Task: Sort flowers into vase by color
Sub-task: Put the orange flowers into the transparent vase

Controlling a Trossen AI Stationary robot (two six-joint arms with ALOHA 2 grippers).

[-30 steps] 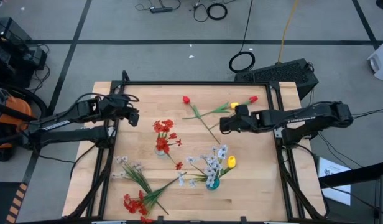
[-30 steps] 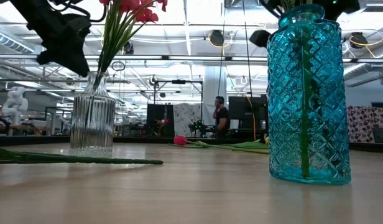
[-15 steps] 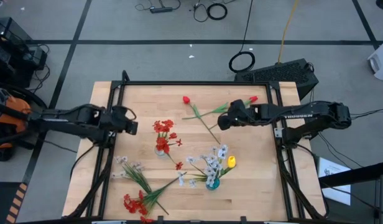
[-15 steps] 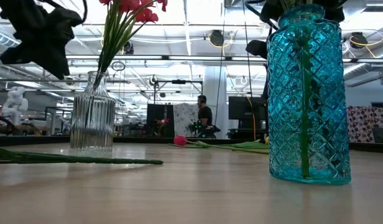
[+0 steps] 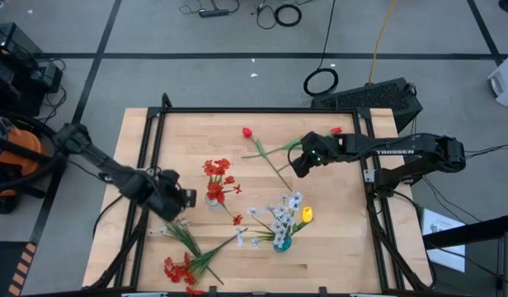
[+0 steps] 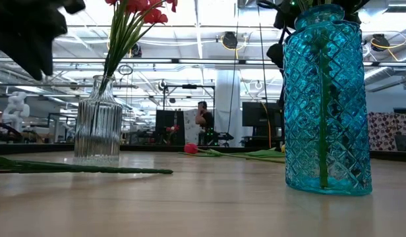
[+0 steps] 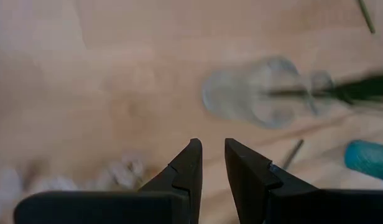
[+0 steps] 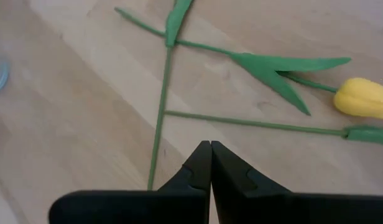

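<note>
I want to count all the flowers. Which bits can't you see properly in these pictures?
- Left wrist view: white blossoms and clear vase blurred.
- Low view: both bouquets cut off by top edge; blue vase hides the table behind.
- High view: red spray at the bottom edge, blossoms too small to count.

Red sprays (image 5: pixel 218 175) stand in a clear vase at centre; white sprays (image 5: pixel 280 216) fill the blue vase at five o'clock; tulips (image 5: pixel 270 148) lie at twelve.
</note>
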